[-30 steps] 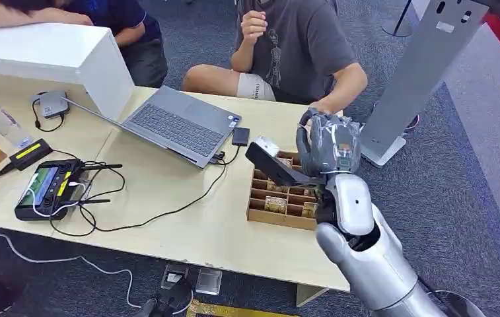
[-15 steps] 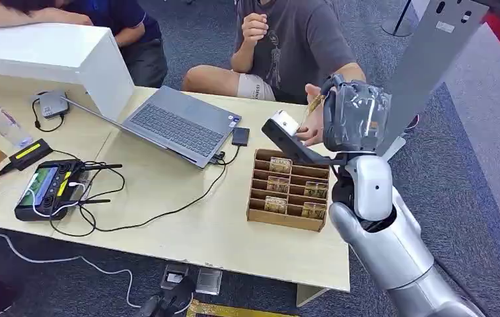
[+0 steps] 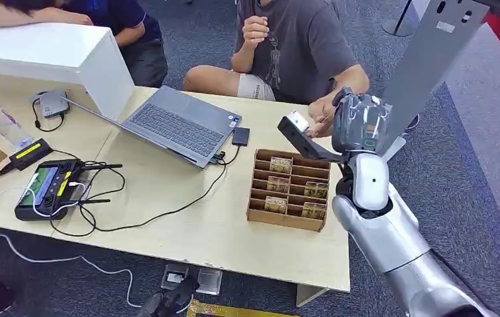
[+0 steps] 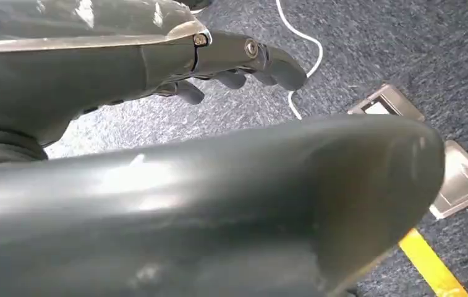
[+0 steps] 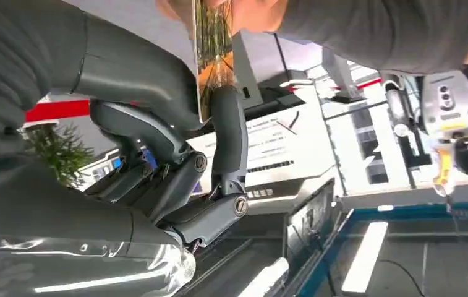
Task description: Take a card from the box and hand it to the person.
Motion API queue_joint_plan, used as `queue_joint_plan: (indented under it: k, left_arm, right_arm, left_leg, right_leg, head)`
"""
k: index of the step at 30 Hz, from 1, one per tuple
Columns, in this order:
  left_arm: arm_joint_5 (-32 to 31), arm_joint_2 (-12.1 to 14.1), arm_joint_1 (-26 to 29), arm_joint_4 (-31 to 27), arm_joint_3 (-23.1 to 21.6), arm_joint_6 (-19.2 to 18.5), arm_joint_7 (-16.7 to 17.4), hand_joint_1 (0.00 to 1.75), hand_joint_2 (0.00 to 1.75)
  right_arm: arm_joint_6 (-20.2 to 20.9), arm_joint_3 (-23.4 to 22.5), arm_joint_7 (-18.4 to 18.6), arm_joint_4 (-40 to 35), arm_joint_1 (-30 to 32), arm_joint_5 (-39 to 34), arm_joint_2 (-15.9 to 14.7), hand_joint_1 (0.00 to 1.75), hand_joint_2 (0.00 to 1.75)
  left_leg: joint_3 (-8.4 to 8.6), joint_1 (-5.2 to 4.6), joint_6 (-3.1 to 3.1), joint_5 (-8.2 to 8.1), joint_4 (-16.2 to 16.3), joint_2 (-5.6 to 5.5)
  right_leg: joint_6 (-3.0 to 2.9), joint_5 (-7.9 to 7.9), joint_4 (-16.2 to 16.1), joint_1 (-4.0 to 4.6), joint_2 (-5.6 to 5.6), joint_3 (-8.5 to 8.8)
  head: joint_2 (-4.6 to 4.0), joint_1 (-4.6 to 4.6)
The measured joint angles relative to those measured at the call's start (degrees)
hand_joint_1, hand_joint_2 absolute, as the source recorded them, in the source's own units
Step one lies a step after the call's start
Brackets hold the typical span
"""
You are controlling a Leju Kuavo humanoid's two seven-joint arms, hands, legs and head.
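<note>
Pinching card (image 5: 205, 62) | right robot hand (image 3: 359, 122) clamps it | person's hand (image 3: 321, 112) apparently touching card

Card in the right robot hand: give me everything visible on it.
The card is thin and flat with an orange, green and dark print, glossy as if sleeved. In the right wrist view it is seen nearly edge-on, pinched between the right robot hand's thumb and a finger. Its far end meets the person's hand, raised beyond the box.
</note>
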Motion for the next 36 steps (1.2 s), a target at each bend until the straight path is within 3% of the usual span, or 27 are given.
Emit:
queue_joint_plan:
  k: [10,18,25,29,36]
  left_arm:
    - [0.0,0.0,-0.1,0.0,0.0,-0.2,0.3,0.00,0.00]
    - [0.0,0.0,-0.1,0.0,0.0,0.0,0.3,0.00,0.00]
    - [1.3,0.0,0.1,0.0,0.3,0.6,-0.3,0.00,0.00]
    - [2.1,0.1,0.8,0.0,1.2,1.3,-0.7,0.00,0.00]
    - [2.7,0.4,1.6,0.0,2.6,2.1,-1.5,0.00,0.00]
  right_arm:
    - [-2.7,0.0,-1.1,8.3,-1.2,-0.2,1.4,0.00,1.75]
    - [-4.5,0.0,-2.5,10.8,-1.2,-2.1,2.2,0.00,1.75]
    - [-6.3,-1.0,-11.6,9.0,0.9,-19.1,3.3,0.00,1.75]
    - [-9.8,-1.6,-16.7,3.9,5.7,-29.5,3.3,0.00,1.75]
    - [-14.6,-2.8,-21.5,-5.7,14.6,-37.3,3.0,0.00,1.75]
  left_leg:
    - [0.00,0.00,0.00,0.00,0.0,0.00]
    - [-0.01,0.00,0.00,0.00,0.0,0.00]
    - [-0.01,0.00,0.00,0.00,0.0,0.00]
    - [-0.01,0.00,-0.02,-0.02,0.0,0.01]
    - [-0.03,0.00,-0.02,-0.02,0.0,0.00]
  right_leg:
    - [0.00,0.00,0.0,0.00,0.00,-0.02]
    - [0.00,0.00,0.0,0.00,0.00,-0.02]
    - [0.00,0.00,0.0,0.00,0.00,-0.04]
    - [0.00,-0.01,0.0,0.00,0.01,-0.06]
    - [0.00,-0.02,0.0,0.00,0.00,-0.08]
  head:
    - [0.00,-0.07]
    - [0.00,0.00]
    - [0.00,-0.09]
    - [0.00,0.00]
    - [0.00,0.00]
